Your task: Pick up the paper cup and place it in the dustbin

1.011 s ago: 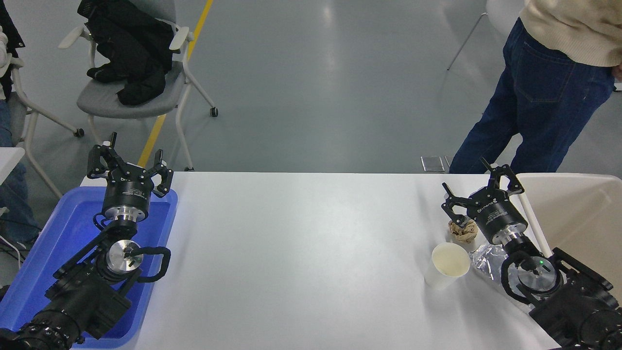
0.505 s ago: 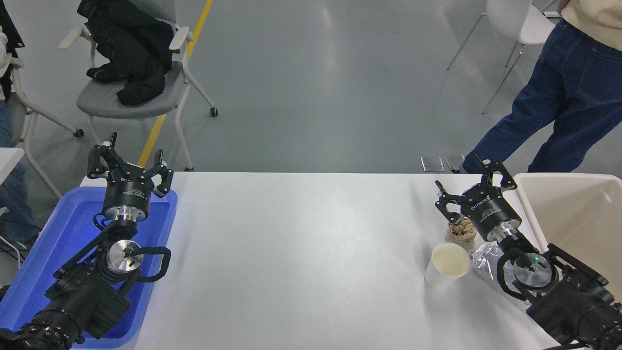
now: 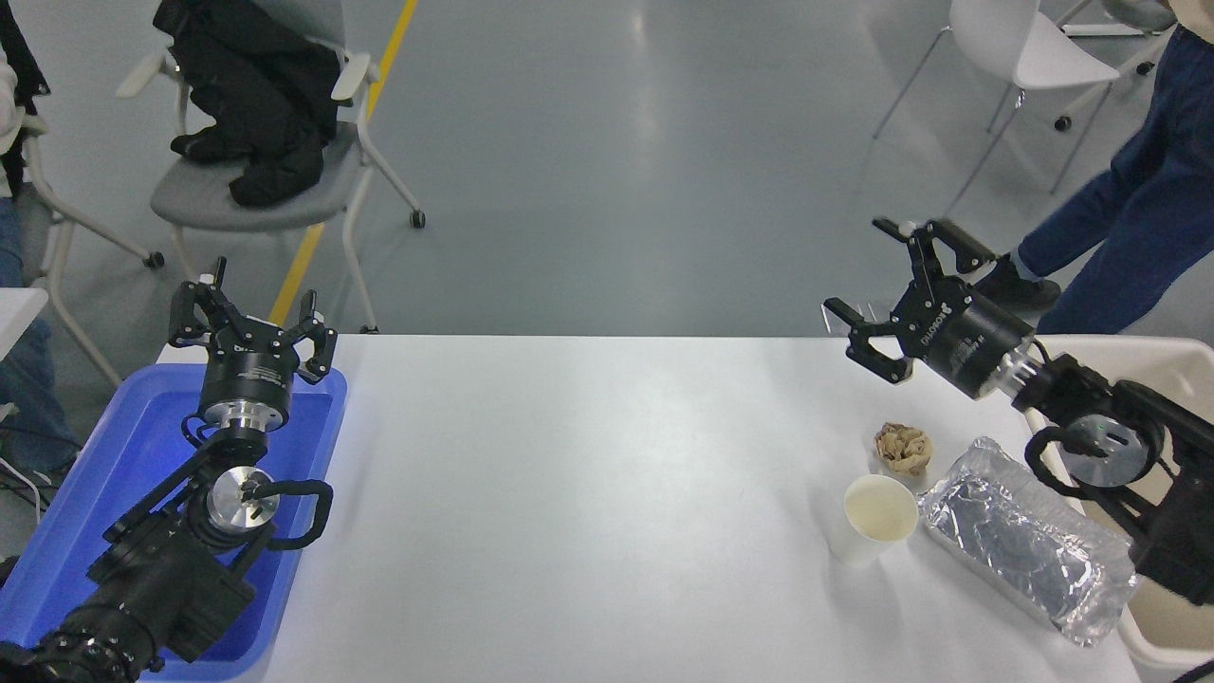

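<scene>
The paper cup (image 3: 874, 517) stands upright on the white table (image 3: 588, 493) at the right, its cream inside showing. The beige dustbin (image 3: 1157, 370) sits at the table's right edge, partly hidden behind my right arm. My right gripper (image 3: 877, 299) is open and empty, raised above the table's far edge, well beyond and above the cup. My left gripper (image 3: 251, 318) is open and empty, parked over the blue tray at the lower left.
A crumpled brown paper ball (image 3: 903, 448) lies just beyond the cup. A foil tray (image 3: 1024, 536) lies to the cup's right. A shallow blue tray (image 3: 114, 474) is at the left. A person's legs (image 3: 1129, 218) are at the far right, chairs beyond the table.
My right gripper has lifted from over the paper ball up and back toward the far edge, uncovering the foil tray. The person has stepped away to the right.
</scene>
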`<state>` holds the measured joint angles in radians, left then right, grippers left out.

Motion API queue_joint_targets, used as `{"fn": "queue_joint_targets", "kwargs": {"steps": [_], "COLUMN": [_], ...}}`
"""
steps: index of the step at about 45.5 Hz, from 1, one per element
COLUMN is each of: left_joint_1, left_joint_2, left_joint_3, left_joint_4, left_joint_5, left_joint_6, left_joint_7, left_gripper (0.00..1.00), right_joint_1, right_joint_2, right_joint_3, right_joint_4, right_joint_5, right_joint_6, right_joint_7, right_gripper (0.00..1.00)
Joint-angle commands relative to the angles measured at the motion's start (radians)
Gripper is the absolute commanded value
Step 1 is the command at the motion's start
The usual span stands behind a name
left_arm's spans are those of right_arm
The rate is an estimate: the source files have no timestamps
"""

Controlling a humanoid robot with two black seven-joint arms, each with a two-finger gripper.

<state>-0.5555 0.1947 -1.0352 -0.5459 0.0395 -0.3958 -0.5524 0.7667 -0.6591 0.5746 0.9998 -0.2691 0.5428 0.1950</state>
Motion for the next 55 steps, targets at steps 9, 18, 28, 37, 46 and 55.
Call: {"fn": "queue_joint_targets", "kwargs": {"steps": [9, 18, 28, 37, 46, 55], "left_joint_1": [0.0, 0.0, 0.0, 0.0, 0.0, 0.0], "left_joint_2": [0.0, 0.0, 0.0, 0.0, 0.0, 0.0], "left_joint_3": [0.0, 0.001, 0.0, 0.0, 0.001, 0.0], "left_joint_4": [0.0, 0.0, 0.0, 0.0, 0.0, 0.001], "left_joint_5": [0.0, 0.0, 0.0, 0.0, -0.001, 0.0], "left_joint_6": [0.0, 0.0, 0.0, 0.0, 0.0, 0.0], "left_joint_7": [0.0, 0.0, 0.0, 0.0, 0.0, 0.0], "left_gripper": [0.99, 0.99, 0.99, 0.99, 0.99, 0.99], "right_joint_1": [0.632, 1.129, 1.411, 1.592, 1.712, 1.8], "right_joint_2": [-0.235, -0.163, -0.008, 0.157, 0.249, 0.274], "right_joint_3": [-0.772, -1.367, -1.676, -1.806, -1.852, -1.88], "right_joint_4": [0.186, 0.353, 0.488, 0.58, 0.612, 0.655], "right_joint_5": [-0.122, -0.2, -0.206, -0.196, -0.17, -0.056], "right_joint_6": [0.013, 0.019, 0.02, 0.058, 0.164, 0.243], "right_joint_7": [-0.005, 0.001, 0.0, 0.0, 0.0, -0.005], "right_gripper": [1.0, 1.0, 1.0, 1.0, 1.0, 1.0]}}
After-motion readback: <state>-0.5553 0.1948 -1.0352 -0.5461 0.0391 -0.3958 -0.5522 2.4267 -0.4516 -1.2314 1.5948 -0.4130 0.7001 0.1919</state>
